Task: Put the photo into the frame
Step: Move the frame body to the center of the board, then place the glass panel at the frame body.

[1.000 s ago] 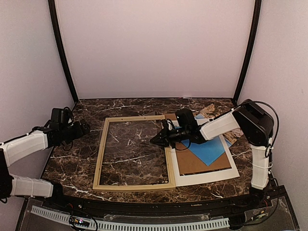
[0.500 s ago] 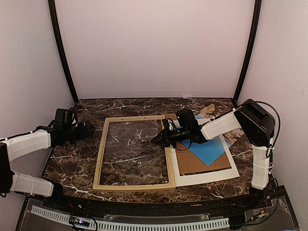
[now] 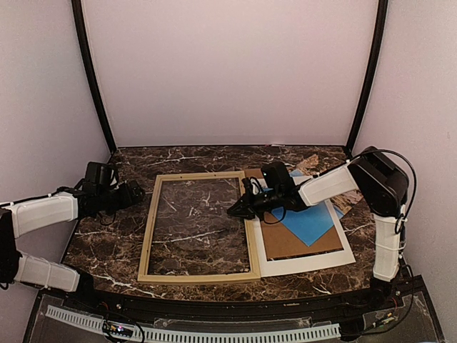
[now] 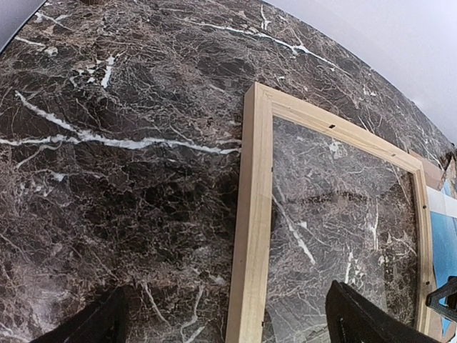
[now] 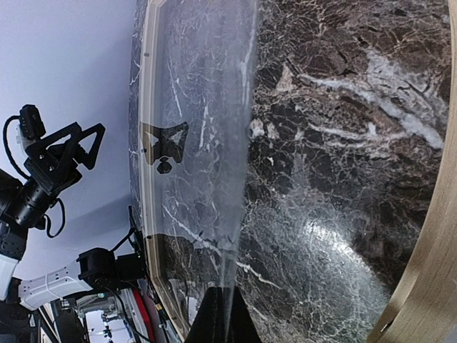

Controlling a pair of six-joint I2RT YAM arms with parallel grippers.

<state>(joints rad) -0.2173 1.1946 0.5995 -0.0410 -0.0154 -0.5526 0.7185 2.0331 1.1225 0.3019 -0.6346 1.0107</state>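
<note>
Reaching over the right rail of the frame [image 3: 149,229], the right gripper [image 3: 233,211] is pinched together (left gripper [image 3: 136,191] gapes wide).

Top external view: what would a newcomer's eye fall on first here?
The light wooden frame lies flat on the dark marble table. The right gripper reaches over its right side, shut, apparently pinching the edge of a clear pane. Right of the frame, a bright blue sheet lies on brown board and a white mat.
</note>
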